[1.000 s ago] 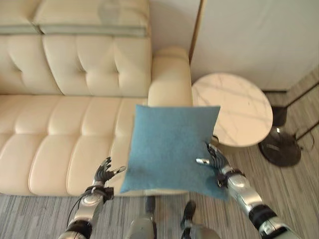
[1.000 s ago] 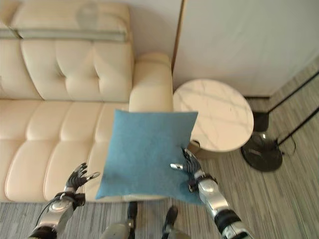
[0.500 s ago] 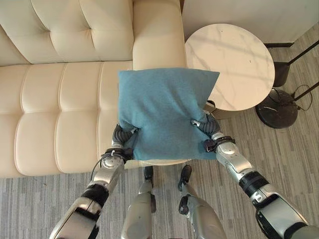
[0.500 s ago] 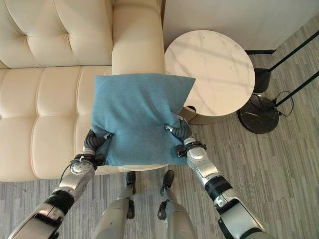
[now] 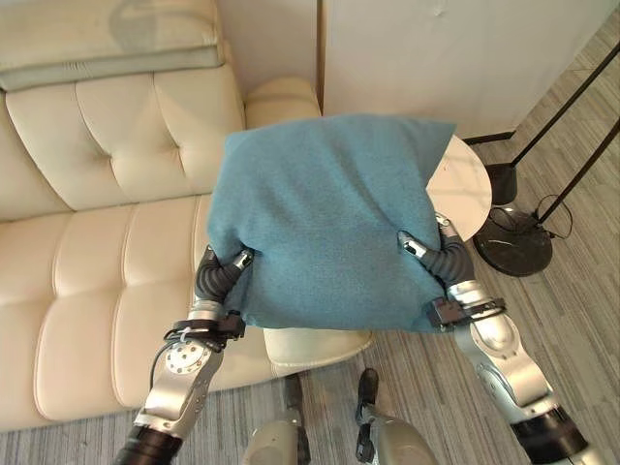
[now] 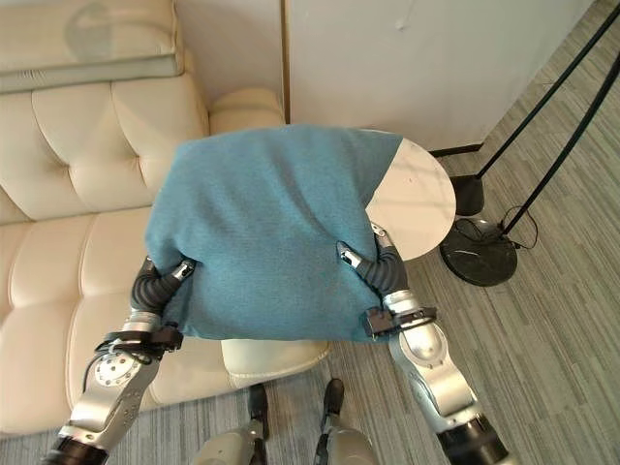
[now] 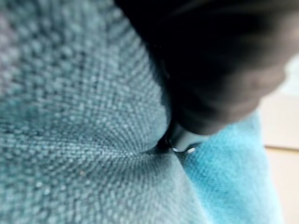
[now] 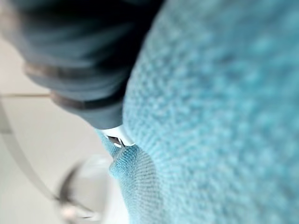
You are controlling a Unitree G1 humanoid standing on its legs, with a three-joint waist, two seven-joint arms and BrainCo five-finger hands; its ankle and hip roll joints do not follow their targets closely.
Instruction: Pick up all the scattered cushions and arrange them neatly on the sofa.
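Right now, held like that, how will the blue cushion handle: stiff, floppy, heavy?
Blue cushion looks soft: it dents where left hand and right hand pinch it. Probably light, since it keeps its shape held by its lower corners. Woven cover shouldn't slip.

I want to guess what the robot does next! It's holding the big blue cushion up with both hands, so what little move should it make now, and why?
Probably carry the blue cushion a little toward its left and lower it. The left hand and right hand pinch its lower corners, and it hangs partly over the round side table, while the cream sofa seat lies on that side.
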